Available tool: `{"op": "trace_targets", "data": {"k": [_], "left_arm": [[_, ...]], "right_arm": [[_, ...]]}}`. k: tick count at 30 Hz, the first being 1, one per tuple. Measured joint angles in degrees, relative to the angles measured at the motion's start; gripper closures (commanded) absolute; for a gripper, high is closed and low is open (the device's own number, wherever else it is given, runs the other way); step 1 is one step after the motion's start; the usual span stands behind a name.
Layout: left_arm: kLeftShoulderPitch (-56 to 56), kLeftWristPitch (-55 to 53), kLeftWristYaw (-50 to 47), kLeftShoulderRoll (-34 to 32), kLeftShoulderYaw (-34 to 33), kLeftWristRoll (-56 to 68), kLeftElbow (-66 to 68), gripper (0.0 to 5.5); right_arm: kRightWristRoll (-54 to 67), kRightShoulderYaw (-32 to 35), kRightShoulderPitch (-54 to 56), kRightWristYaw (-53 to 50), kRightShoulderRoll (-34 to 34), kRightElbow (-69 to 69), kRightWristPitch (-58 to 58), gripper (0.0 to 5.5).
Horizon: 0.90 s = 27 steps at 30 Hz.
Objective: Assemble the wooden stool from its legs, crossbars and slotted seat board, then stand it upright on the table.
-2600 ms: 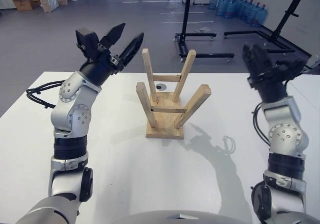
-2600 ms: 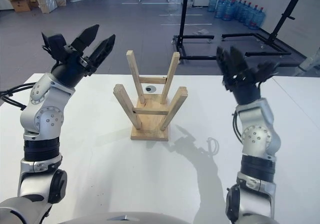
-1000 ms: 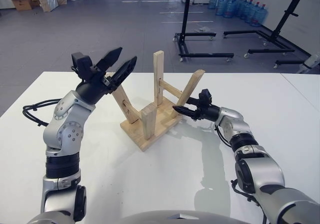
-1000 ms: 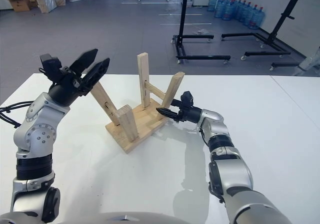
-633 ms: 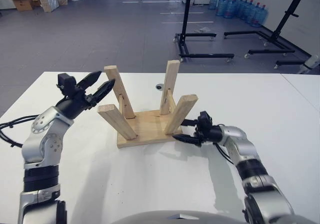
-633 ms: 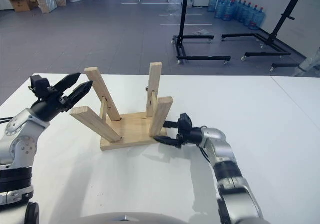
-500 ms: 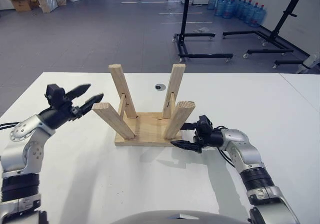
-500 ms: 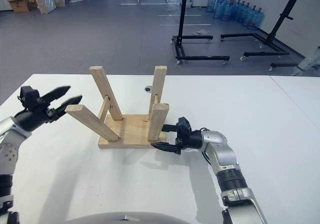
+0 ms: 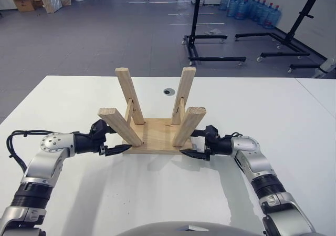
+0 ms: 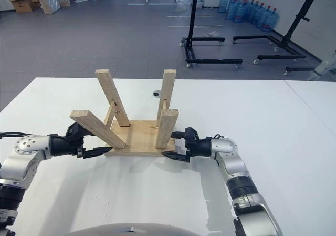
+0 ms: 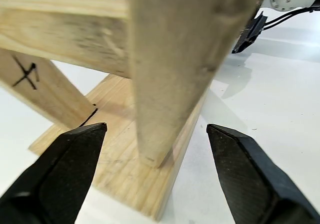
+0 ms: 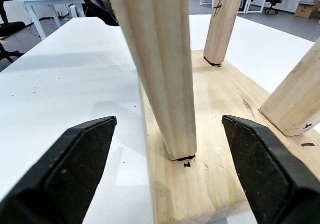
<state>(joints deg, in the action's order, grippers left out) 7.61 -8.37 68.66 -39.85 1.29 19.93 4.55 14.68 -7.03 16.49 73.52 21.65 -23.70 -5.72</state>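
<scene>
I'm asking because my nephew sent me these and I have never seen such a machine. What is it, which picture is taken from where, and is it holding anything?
It is a humanoid robot with two arms, each ending in a two-fingered claw. The two wide pictures come from the two eyes of a camera in its head, looking down over a white table. The two close-ups come from cameras on its wrists. On the table is a wooden stool, upside down: its seat board lies flat and its four legs point up. The left claw and the right claw sit low at opposite ends of the seat board. Each is open, with a near leg between its fingers. Neither is closed on anything.
</scene>
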Motion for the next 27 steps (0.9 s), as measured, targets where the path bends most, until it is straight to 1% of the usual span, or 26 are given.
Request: {"op": "trace_targets", "data": {"k": [1,2,4,5,8,9,12,14,15,16,21,23,24,26,27], "left_arm": [[0.00,-0.13,-0.05,0.79,0.35,0.05,0.00,1.83],[-0.01,-0.23,-0.10,1.32,0.60,0.25,0.00,2.01],[0.00,-0.54,-0.16,2.06,0.71,0.49,0.21,2.23],[-0.02,-0.72,-0.30,2.56,0.72,0.58,0.48,2.45],[-0.21,-0.68,-0.50,3.53,1.13,0.69,1.01,2.92],[-0.20,-0.65,-0.32,3.65,1.14,0.82,1.01,2.97],[-0.21,-0.61,0.46,4.01,1.14,1.59,1.01,3.43],[-0.22,-0.49,0.98,4.01,1.14,1.79,1.01,3.72],[-0.23,-0.39,1.26,4.01,1.14,1.89,1.01,3.78],[-0.23,-0.27,1.51,4.01,1.14,1.94,1.01,3.99],[0.21,0.17,4.81,3.88,0.97,2.79,1.31,4.14],[0.19,-4.49,6.43,3.46,-0.10,7.21,-0.25,4.22],[-0.37,-7.41,8.01,2.51,-0.55,9.69,-2.34,4.25],[-1.94,-12.04,9.68,1.54,-1.11,13.47,-5.48,4.27],[-3.05,-17.66,9.64,1.51,-1.59,17.88,-7.61,4.27]], "right_arm": [[0.00,-0.05,0.47,0.07,0.00,-0.25,-0.21,1.60],[0.02,-0.05,1.00,0.25,0.02,-0.37,-0.34,1.81],[0.39,-0.04,1.37,0.96,0.02,-0.43,-0.31,2.05],[0.97,-0.03,1.40,1.34,-0.01,-0.53,-0.19,2.32],[1.24,0.39,1.87,1.25,-0.54,-2.28,-0.76,2.88],[1.33,0.46,2.19,1.32,-0.94,-2.85,-1.10,2.94],[2.82,0.46,2.25,2.59,-1.19,-2.66,-0.66,3.52],[3.52,0.45,2.26,3.19,-1.19,-2.11,0.51,3.85],[3.84,0.41,2.26,3.50,-1.19,-1.93,0.79,3.93],[3.92,0.39,2.26,3.89,-1.18,-1.65,1.09,4.12],[4.78,0.69,2.31,6.14,-0.56,-1.03,1.36,4.22],[6.22,1.37,2.50,6.48,-0.58,-0.35,1.49,4.22],[7.80,1.47,1.87,7.56,-0.05,1.48,3.32,4.22],[10.60,1.49,-0.57,8.25,1.17,6.33,8.82,4.22],[13.66,1.47,-2.80,8.33,2.92,10.96,14.41,4.24]]}}
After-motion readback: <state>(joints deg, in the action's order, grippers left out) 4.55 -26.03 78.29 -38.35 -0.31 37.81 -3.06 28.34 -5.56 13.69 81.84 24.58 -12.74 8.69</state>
